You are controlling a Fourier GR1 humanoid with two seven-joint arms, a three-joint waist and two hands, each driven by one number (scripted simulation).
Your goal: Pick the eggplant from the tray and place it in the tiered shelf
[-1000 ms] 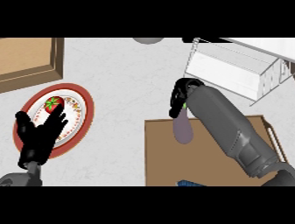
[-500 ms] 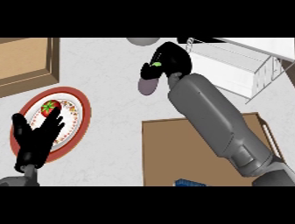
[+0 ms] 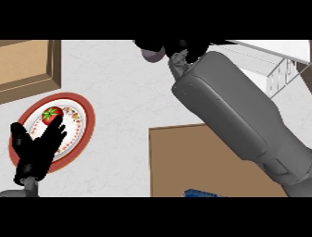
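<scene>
eggplant: one, purple eggplant (image 3: 151, 55), off the tray, up over the surface's far edge, partly hidden by the hand
right hand: right hand (image 3: 185, 46) curled round the eggplant, at the view's top edge; forearm slants across the tray's far right corner
change, eggplant: 1 s ago over the tray's far edge; 0.5 s ago mid-surface; now farther out toward the far edge
tiered shelf: one, white tiered shelf (image 3: 274, 65) at the far right corner, right of the hand; eggplant not in it
tray: one, brown tray (image 3: 185, 157) at the near edge, middle
blue item: one blue item (image 3: 202, 193) at the tray's near edge, too cut off to identify
surface: pale speckled surface (image 3: 124, 88)
left hand: left hand (image 3: 36, 147) spread, fingers up, over the plate's near part; same spot as before
plate: one, red-rimmed plate (image 3: 79, 118) at the left
tomato: one tomato (image 3: 51, 114) on the plate's far part
wooden frame: one wooden frame (image 3: 21, 69), far left corner
</scene>
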